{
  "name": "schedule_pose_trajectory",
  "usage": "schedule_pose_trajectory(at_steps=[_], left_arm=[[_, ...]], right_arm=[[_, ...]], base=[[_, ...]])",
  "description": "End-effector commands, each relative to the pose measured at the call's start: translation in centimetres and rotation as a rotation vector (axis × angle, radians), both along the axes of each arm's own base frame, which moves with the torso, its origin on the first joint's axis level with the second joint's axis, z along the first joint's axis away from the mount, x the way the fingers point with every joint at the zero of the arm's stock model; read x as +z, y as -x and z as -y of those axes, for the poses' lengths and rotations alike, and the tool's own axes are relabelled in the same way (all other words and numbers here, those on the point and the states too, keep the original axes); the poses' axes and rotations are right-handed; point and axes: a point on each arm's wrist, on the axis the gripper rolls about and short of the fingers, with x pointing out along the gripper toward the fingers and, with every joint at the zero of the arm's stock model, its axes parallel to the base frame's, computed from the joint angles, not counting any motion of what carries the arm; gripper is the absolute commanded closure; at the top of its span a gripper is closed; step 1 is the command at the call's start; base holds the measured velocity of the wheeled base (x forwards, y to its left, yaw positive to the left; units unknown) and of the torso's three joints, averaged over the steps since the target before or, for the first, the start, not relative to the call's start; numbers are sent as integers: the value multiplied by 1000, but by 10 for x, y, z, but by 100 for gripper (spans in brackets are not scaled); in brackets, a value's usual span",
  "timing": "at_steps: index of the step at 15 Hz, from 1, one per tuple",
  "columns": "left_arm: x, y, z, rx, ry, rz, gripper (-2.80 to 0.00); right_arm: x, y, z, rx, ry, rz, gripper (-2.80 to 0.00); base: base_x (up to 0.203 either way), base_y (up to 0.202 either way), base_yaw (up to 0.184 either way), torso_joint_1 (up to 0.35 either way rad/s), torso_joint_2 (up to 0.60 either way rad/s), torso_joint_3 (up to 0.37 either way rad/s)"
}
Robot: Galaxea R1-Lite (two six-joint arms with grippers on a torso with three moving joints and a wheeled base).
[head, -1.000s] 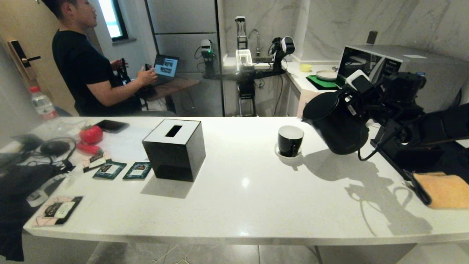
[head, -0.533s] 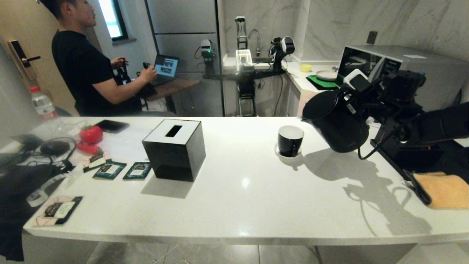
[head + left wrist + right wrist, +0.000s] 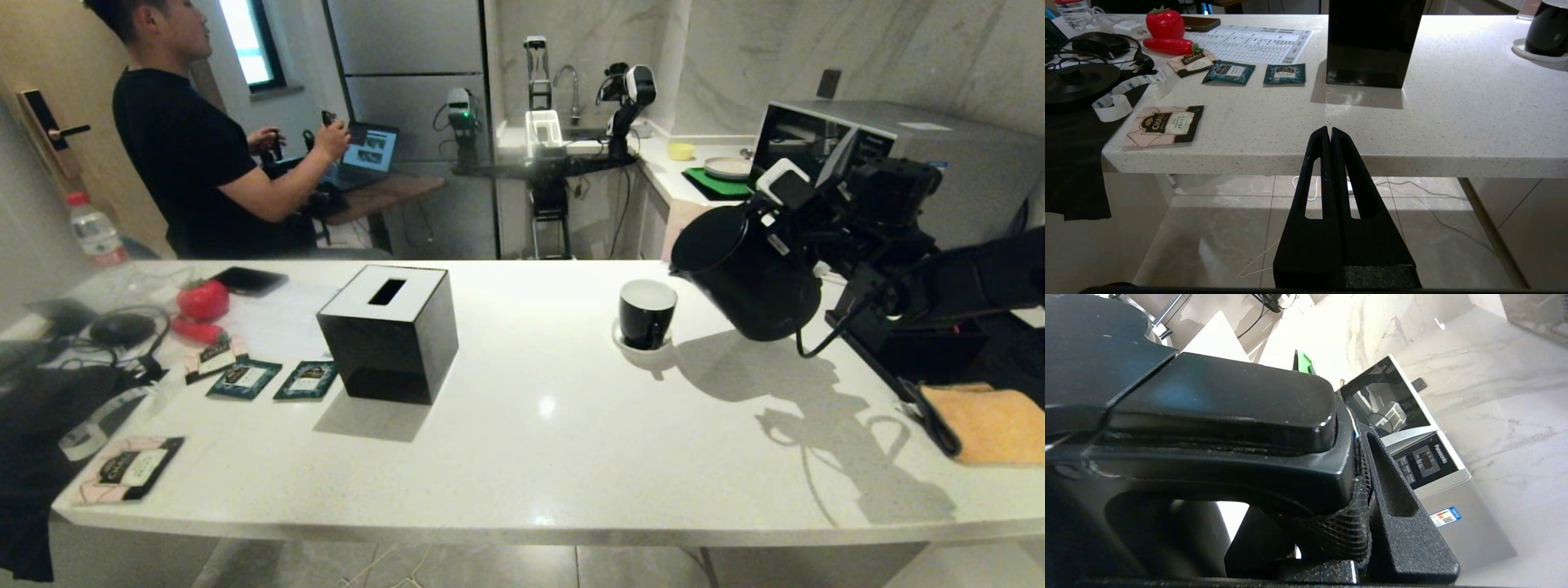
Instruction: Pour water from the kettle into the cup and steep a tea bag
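Observation:
The matte black kettle (image 3: 747, 273) hangs above the counter just right of the cup, tipped with its short spout (image 3: 674, 266) leaning toward it. My right gripper (image 3: 804, 237) is shut on the kettle's handle (image 3: 1208, 428); one ribbed finger (image 3: 1396, 486) presses against its side. The glossy black cup (image 3: 647, 313), white inside, stands on a small white saucer (image 3: 645, 347). No water shows at the spout. The tea bags lie in their packets at the left of the counter. My left gripper (image 3: 1329, 130) is shut and empty, parked above the level of the counter's front edge.
A black tissue box (image 3: 390, 331) stands mid-counter, with teal sachets (image 3: 245, 378) and a red toy fruit (image 3: 202, 300) to its left. An orange cloth (image 3: 992, 420) lies at the right edge. A microwave (image 3: 898, 155) sits behind the kettle. A person (image 3: 188, 147) stands beyond the counter.
The kettle has tipped slightly further toward the cup in my right gripper. The person has raised their hands. My left arm has not moved.

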Motion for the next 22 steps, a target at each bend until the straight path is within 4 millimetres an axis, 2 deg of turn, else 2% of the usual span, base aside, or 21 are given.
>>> schedule_pose_trajectory(at_steps=[1, 22], left_arm=[[0, 0, 0, 0, 0, 0, 0], [0, 0, 0, 0, 0, 0, 0]], right_arm=[[0, 0, 0, -2, 8, 4, 0], [-3, -1, -16, 27, 128, 0, 0]], base=[[0, 0, 0, 0, 0, 0], [0, 0, 0, 0, 0, 0]])
